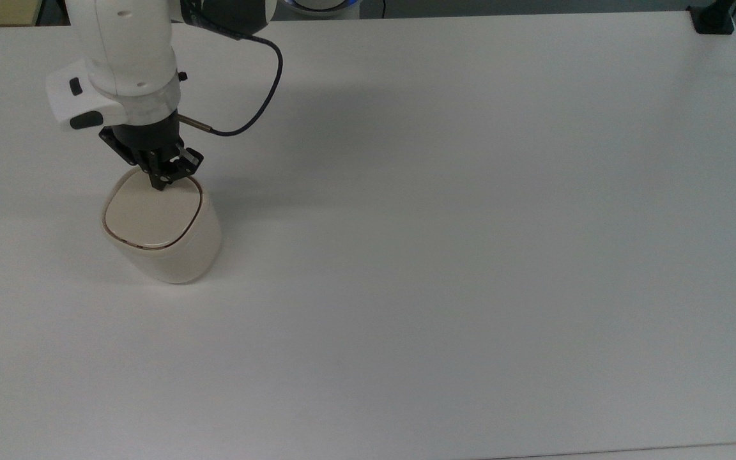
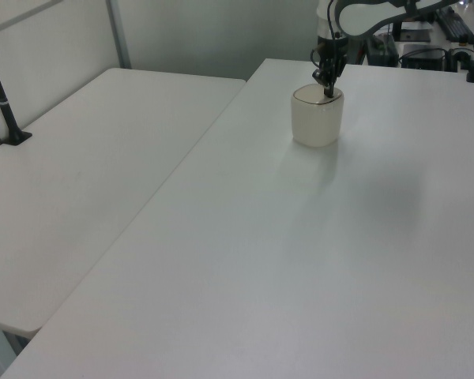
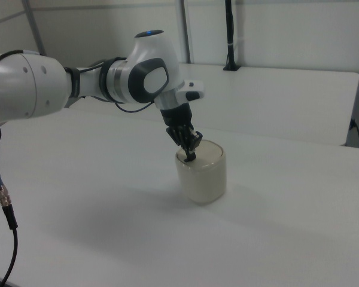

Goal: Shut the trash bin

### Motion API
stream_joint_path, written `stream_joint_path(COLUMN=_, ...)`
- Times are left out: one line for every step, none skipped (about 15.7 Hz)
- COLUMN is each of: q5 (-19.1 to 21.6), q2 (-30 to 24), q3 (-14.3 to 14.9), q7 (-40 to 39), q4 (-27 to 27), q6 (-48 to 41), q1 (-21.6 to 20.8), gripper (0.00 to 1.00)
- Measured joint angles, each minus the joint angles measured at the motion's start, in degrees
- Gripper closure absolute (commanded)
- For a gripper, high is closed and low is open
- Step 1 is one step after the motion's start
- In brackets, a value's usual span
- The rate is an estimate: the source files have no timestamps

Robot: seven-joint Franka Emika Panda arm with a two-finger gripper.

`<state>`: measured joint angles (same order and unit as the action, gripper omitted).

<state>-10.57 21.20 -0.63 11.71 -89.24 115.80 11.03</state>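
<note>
Standing upright at ten o'clock on the table [image 1: 470, 255] in the top view: the trash bin [image 1: 162, 236], lid [image 1: 151, 214] lying flat. Pressing the lid's twelve o'clock edge from above, the gripper [image 1: 162, 182], fingers seemingly pinched together on nothing. Probably needing only a straight lift away.

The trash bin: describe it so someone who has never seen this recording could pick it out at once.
On the large white table, look toward the top view's left, right under the white robot arm. The trash bin stands there with the gripper tip on the edge of its lid. It is a small cream, rounded-square tub, lid lying flat.
</note>
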Motion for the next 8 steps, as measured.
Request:
stream_joint_path(q5=0.0, q2=0.2, q3=0.0, q7=0.0, q4=0.2, q6=0.0, q1=0.0, gripper=1.0)
stream_joint_path(q5=0.0, q2=0.1, q3=0.0, q7=0.0, q4=0.3, q6=0.0, q1=0.0, gripper=1.0)
stream_joint_path(q5=0.0, q2=0.2, q3=0.0, q7=-0.1, q4=0.3, q6=0.0, q1=0.0, gripper=1.0)
stream_joint_path(q5=0.0, q2=0.2, q3=0.0, q7=-0.1, q4=0.4, q6=0.0, q1=0.0, gripper=1.0)
stream_joint_path(q5=0.0, q2=0.2, q3=0.0, q7=-0.1, q4=0.4, q6=0.0, q1=0.0, gripper=1.0)
stream_joint_path(q5=0.0, q2=0.2, q3=0.0, q7=-0.1, q4=0.5, q6=0.0, q1=0.0, gripper=1.0)
stream_joint_path(q5=0.0, q2=0.1, q3=0.0, q7=-0.1, q4=0.6, q6=0.0, q1=0.0, gripper=0.99)
stream_joint_path(q5=0.0, q2=-0.1, q3=-0.1, q7=-0.1, q4=0.8, q6=0.0, q1=-0.1, gripper=0.99)
